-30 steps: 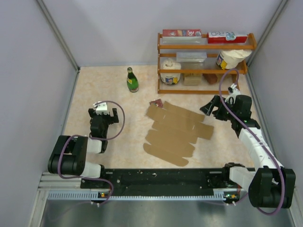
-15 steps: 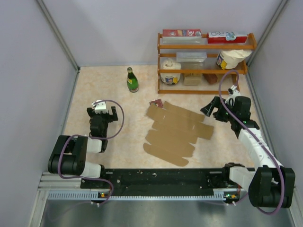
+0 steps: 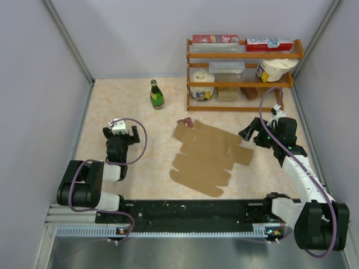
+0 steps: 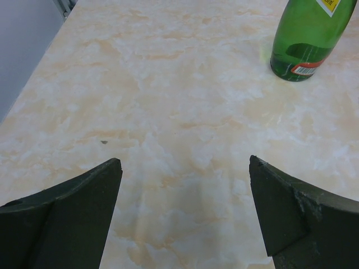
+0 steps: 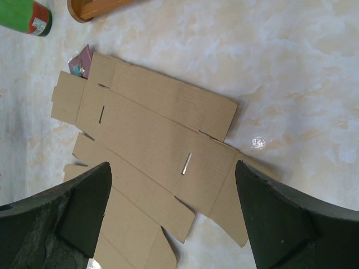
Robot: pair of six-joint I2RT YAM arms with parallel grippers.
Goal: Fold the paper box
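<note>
The flat brown cardboard sheet (image 3: 205, 157) is seen unfolded; folding is not begun. The left fingers (image 4: 73, 218) and right fingers (image 5: 280, 224) are held wide apart, empty. A flap should be approached next.

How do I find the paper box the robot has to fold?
Find the wooden shelf at the back right of the table. Just in front of it lies the paper box, a wide flat sheet. It is plain brown cardboard with flaps and slits, unlike the dark-red card at its far corner.
</note>
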